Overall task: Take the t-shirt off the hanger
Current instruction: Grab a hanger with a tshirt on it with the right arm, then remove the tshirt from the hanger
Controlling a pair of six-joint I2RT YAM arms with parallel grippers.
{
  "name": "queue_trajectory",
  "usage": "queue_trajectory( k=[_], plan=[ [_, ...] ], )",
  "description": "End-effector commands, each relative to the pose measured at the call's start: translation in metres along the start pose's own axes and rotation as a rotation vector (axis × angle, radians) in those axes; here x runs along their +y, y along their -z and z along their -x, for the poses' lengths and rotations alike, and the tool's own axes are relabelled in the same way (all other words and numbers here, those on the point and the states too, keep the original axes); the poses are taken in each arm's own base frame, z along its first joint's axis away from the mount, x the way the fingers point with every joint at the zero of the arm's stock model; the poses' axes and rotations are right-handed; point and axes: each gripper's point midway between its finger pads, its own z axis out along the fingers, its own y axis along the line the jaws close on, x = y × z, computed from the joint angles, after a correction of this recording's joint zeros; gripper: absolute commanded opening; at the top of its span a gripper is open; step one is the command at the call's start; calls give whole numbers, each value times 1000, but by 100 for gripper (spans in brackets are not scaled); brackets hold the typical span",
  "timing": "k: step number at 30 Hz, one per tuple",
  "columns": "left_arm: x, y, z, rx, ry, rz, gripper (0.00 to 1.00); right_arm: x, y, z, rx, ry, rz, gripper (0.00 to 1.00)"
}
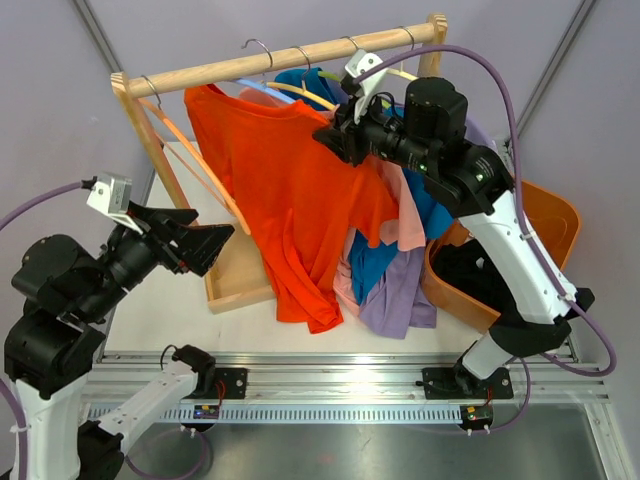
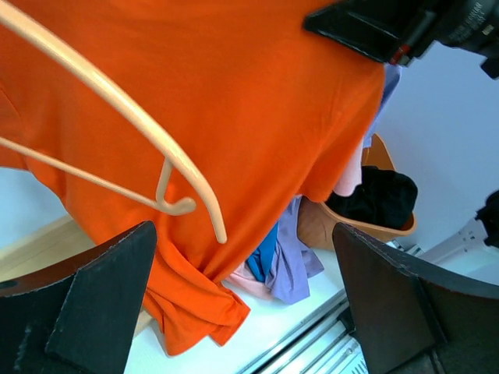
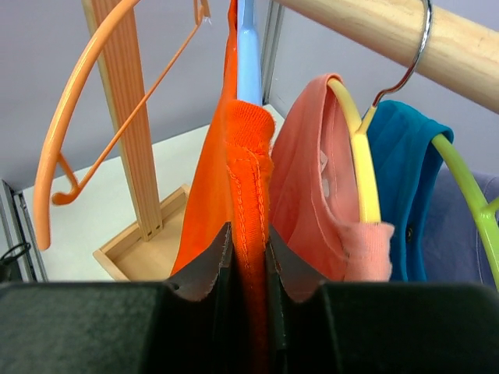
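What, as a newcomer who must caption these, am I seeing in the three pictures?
Two robot arms stand at a table. One picture looks down from above; the other two come from a camera on each wrist. On the table stands a wooden rack of shirts on hangers, beside it an orange tub with something dark inside. The right gripper is shut on the orange shirt near its top. The left gripper is open and empty, facing a bare hanger.

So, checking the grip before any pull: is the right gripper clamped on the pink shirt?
No, the right gripper is shut on the orange t-shirt at its shoulder; the pink shirt hangs free beside it.
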Motion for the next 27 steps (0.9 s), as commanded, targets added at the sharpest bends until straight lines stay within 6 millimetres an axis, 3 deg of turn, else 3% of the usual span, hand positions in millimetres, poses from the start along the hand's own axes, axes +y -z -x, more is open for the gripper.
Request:
queue_trajectory(
  k=[1, 9, 15, 21, 27],
  plan=[
    [-10, -5, 34, -83, -90, -29, 99, 7, 43, 63, -207, 84, 12, 0],
    [-12, -32, 54, -65, -215, -49, 98, 19, 65, 25, -109, 101, 50, 0],
    [-15, -42, 68, -71, -331, -74, 93, 27, 90, -17, 13, 157, 94, 0],
    [-17, -64, 56, -30, -431, -154, 81, 24, 113, -48, 77, 202, 102, 0],
    [-31, -87, 25, 35, -581, -338, 76, 22, 132, -71, 132, 209, 148, 0]
  ],
)
